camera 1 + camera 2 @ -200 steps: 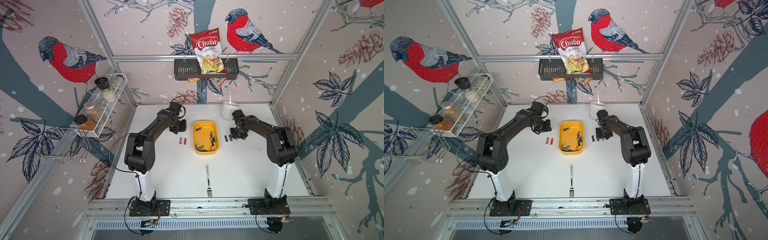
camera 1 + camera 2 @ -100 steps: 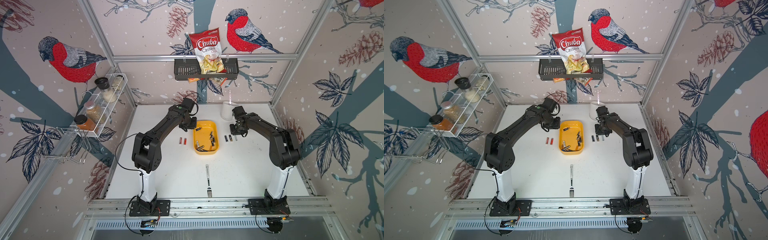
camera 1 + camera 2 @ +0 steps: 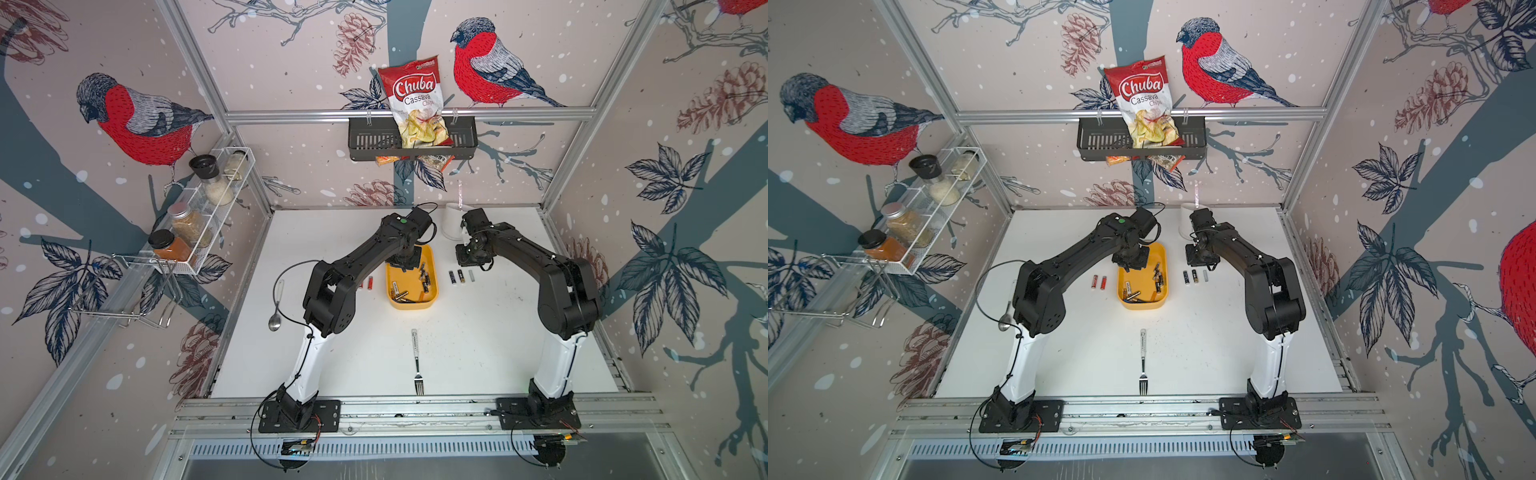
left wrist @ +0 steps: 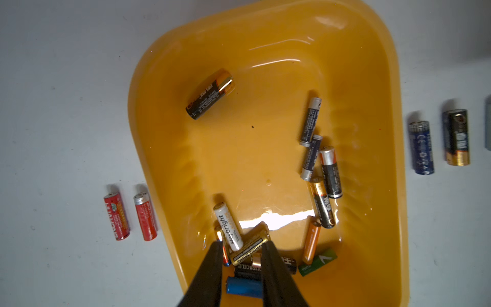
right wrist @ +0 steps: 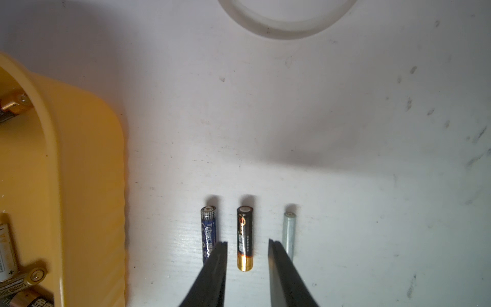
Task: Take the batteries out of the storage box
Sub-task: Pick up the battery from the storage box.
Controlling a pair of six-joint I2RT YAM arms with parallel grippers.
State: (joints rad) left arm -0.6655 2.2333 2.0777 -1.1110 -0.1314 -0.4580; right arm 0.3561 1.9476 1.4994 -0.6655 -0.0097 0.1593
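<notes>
— What's down for the left arm (image 3: 328,297)?
— Black boxy upper housings, white lower link (image 3: 304,361), black base plate (image 3: 328,415) with small screws. Green dot (image 3: 402,221) near the wrist, thin black cable (image 3: 296,263) looping off the side.
— Right arm (image 3: 567,299)?
— Same pattern: black over a white link (image 3: 559,361), black plate (image 3: 511,415) (wires trailing beneath it).
— The tips?
— Left fingers (image 4: 208,276) and right fingers (image 5: 210,276): black, flat, tapering to blunt ends.
</notes>
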